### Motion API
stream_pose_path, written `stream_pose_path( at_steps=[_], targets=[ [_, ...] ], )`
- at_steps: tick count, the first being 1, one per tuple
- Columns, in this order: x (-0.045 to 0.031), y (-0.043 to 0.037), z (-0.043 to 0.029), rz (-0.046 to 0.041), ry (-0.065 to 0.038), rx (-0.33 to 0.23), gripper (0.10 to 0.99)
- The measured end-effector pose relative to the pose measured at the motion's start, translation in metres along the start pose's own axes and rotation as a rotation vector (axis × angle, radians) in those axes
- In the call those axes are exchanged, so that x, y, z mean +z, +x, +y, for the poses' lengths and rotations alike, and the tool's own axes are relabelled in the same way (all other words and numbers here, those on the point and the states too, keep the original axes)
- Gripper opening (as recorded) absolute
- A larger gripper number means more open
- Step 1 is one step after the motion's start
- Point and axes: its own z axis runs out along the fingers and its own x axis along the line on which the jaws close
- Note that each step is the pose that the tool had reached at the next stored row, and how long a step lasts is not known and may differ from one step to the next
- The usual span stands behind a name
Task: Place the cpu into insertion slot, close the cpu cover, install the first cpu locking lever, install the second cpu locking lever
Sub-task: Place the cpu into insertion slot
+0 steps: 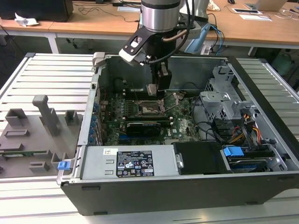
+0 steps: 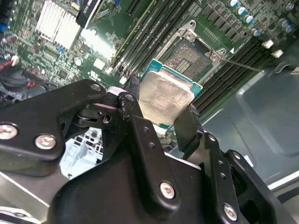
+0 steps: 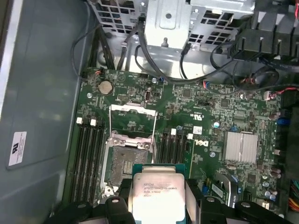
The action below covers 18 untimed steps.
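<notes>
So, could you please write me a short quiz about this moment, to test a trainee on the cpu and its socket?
1. True or false: the cpu already sits in the insertion slot.
2. What does the gripper hold? A: the cpu. B: a screwdriver. C: nothing.
3. Fill in the missing word: in the first wrist view, the cpu cover is ___ (open or closed).

Key: 1 false, the cpu is held above the empty insertion slot. 2 A. 3 open.
</notes>
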Motion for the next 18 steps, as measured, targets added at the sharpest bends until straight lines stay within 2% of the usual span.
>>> stream_pose_path(
  at_steps=[2, 4, 6, 18],
  targets=[
    [0.0030, 0.0000, -0.0003, -0.0015, 0.000, 0.019, 0.537],
    [0.0105, -0.0001, -0.0010, -0.0016, 0.000, 0.020, 0.537],
    [0.0133, -0.0001, -0.0015, -0.0017, 0.000, 0.021, 0.537],
    [0.0197, -0.0002, -0.0021, -0.0017, 0.000, 0.022, 0.537]
  ],
)
